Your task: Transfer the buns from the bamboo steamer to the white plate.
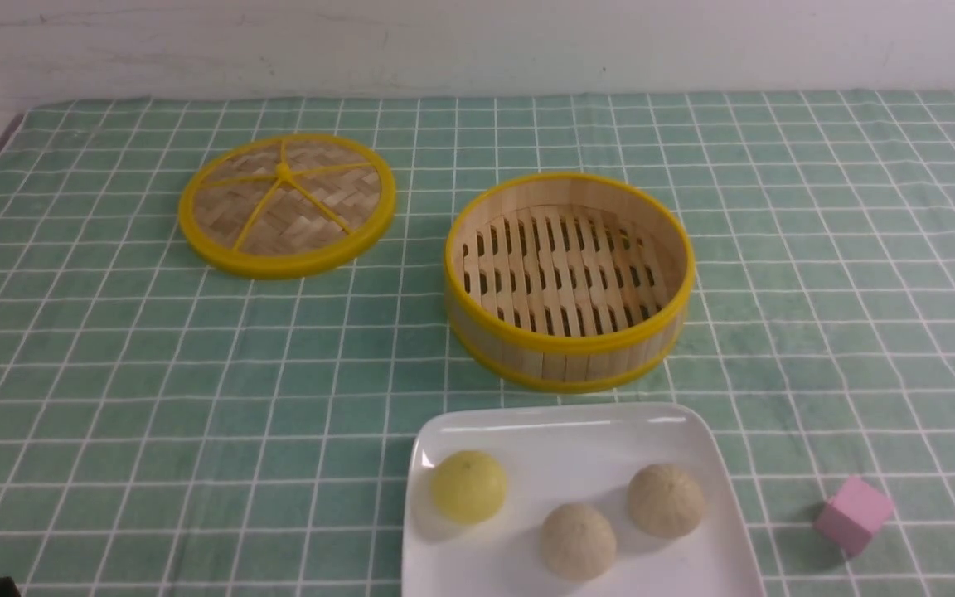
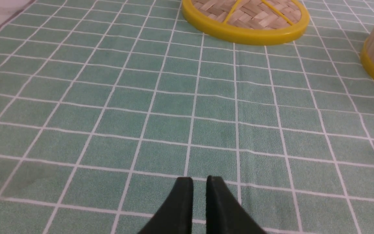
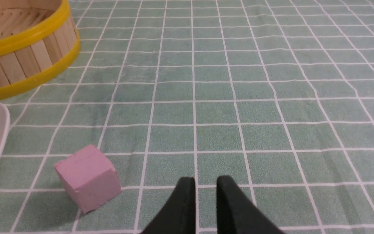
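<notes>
White plate [image 1: 693, 448] holds both buns [image 1: 578, 541]; bamboo steamer [image 1: 569, 282] empty.

Counter cloth [image 1: 113, 373]: muted green with a thin white grid of squares. Bamboo steamer [image 1: 569, 352]: light natural wood, upright slat wall, slatted floor with dark gaps, bright yellow rims top and bottom. Lid [image 1: 287, 203]: woven pale-tan herringbone, yellow rim, yellow spokes radiating from a yellow hub. White plate [image 1: 577, 431]: glossy plain white. Buns [image 1: 666, 499] [image 1: 578, 541]: both pale cream-beige, faintly pleated tops. Ball [image 1: 469, 486]: smooth bright yellow. Cube [image 1: 854, 512]: plain matte pink. Left gripper [image 2: 199, 195] and right gripper [image 3: 205, 195]: jaws matte black. Wall [image 1: 477, 41]: off-white.
</notes>
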